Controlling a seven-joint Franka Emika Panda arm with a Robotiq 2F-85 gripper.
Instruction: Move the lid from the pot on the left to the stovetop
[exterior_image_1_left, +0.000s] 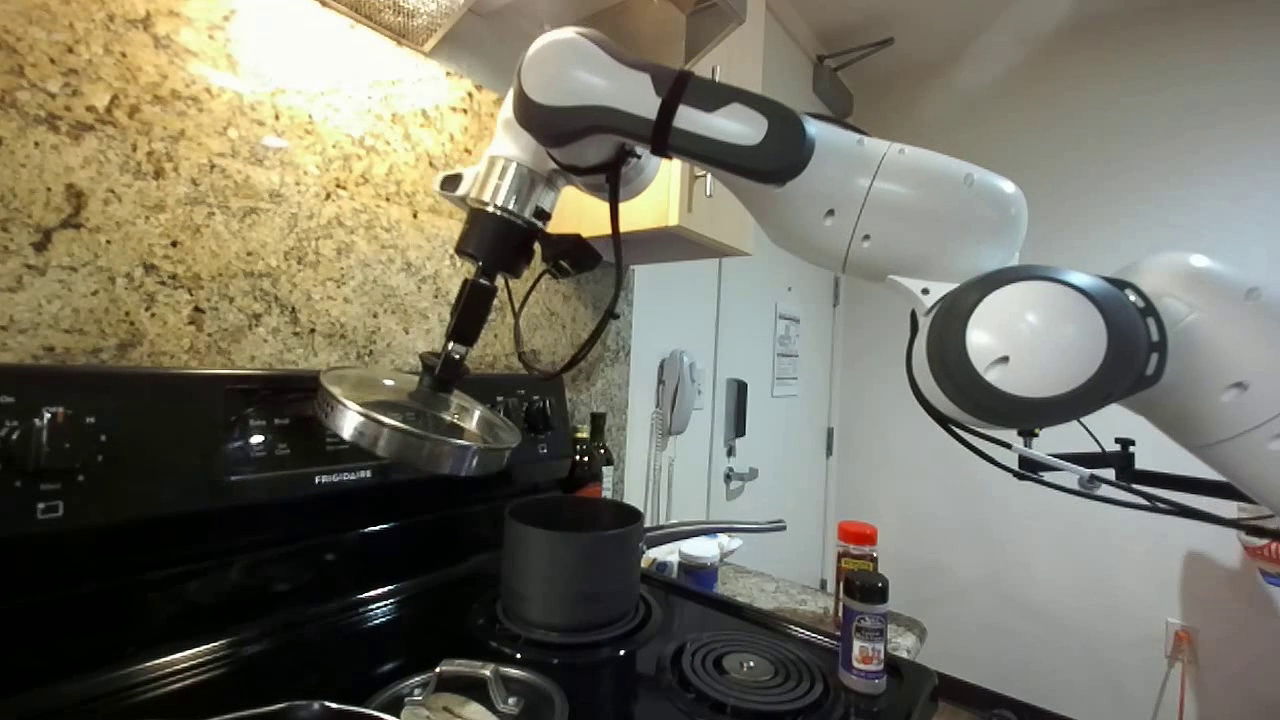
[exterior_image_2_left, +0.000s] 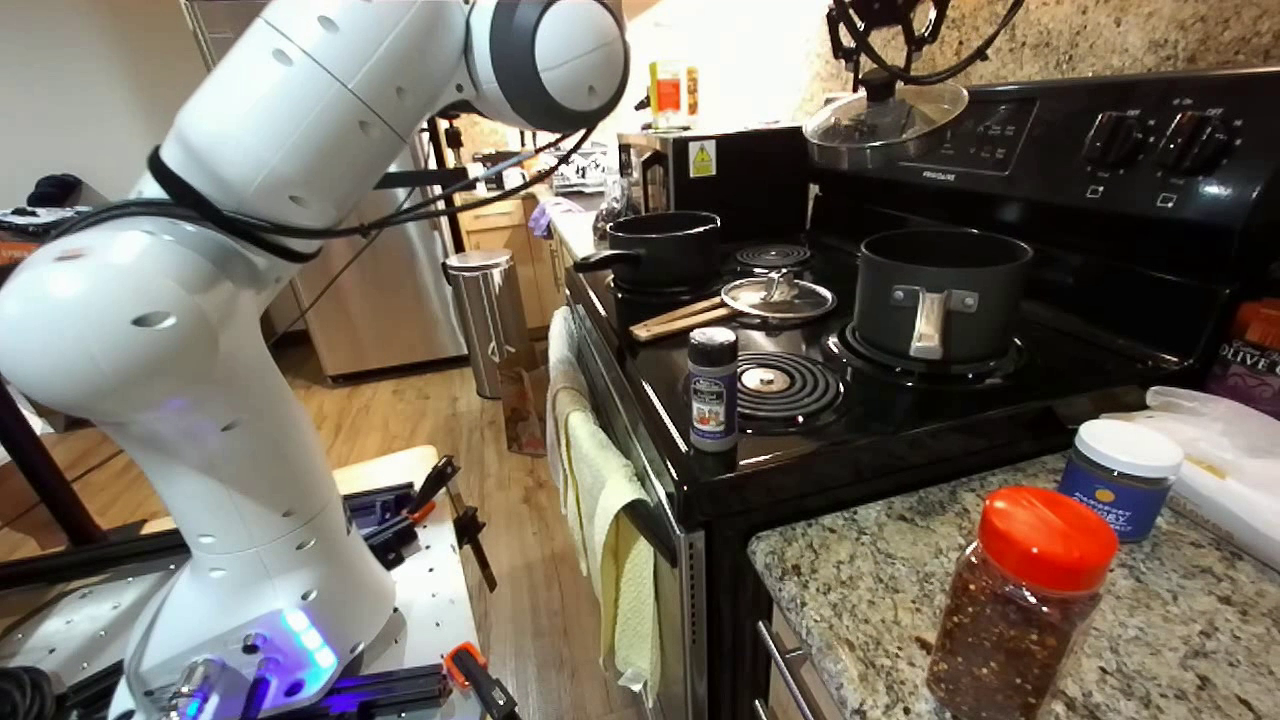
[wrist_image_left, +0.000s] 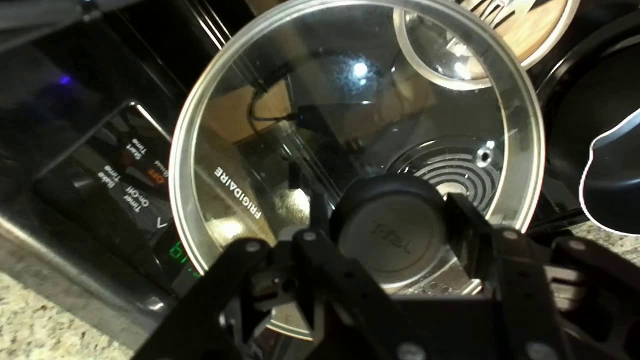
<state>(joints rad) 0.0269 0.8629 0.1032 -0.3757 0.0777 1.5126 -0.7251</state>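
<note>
The gripper is holding the lid in the air over the stovetop.
In an exterior view, the lid is hanging tilted before the back panel, apart from the dark grey pot. In an exterior view, a smaller lid is lying and a black-capped bottle standing on the stovetop. In the wrist view, the fingers are clamping the black knob from both sides; a coil burner is showing through the glass.
</note>
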